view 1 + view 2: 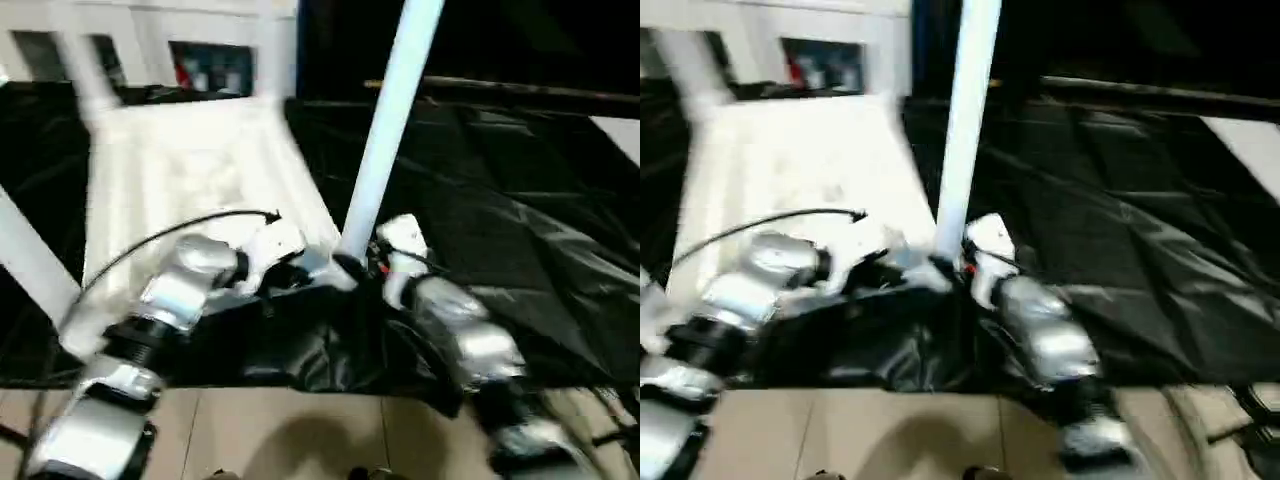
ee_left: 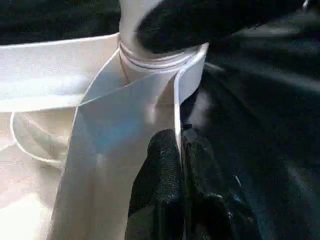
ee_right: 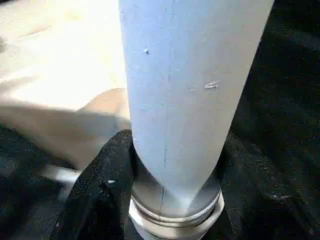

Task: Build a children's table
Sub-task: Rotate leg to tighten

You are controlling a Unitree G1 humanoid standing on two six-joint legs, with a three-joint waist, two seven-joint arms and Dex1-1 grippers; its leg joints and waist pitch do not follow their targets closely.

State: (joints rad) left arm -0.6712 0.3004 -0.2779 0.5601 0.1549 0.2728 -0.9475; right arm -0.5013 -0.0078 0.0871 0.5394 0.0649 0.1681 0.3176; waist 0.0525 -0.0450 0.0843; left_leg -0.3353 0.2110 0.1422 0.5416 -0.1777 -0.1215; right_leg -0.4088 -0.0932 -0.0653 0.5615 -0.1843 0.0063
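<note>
1. Table top (image 1: 190,170) lies upside down on black plastic sheeting (image 1: 500,230), ribbed underside up. It sits left of centre, and its near right corner is where both my grippers meet.
2. One leg (image 1: 385,130) stands in that near right corner socket (image 2: 160,75), leaning slightly to the right toward its top, which runs out past the top of the head view.
3. My right gripper (image 3: 170,200) is closed around the base of that leg: one black finger (image 3: 100,195) on one side of the tube, the other on the opposite side, just above the leg's ringed collar (image 3: 175,212).
4. My left gripper (image 2: 182,175) is pinched onto the table top's rim wall (image 2: 176,110) right below the socket. One finger is on the inner face, one on the outer, with the thin white edge between them.
5. Left wrist view also catches a black finger of the right gripper across the leg above the socket.
6. A second leg (image 1: 85,70) stands at the far left corner of the top. Another white tube (image 1: 30,260) crosses the left edge of the head view, near my left forearm (image 1: 185,285); can't tell where it seats.
7. A black cable (image 1: 180,228) arcs over my left wrist.
8. Beige tiled floor (image 1: 300,430) shows near me, past the sheeting's edge. White cabinet with glass doors (image 1: 200,60) stands at the far side.
</note>
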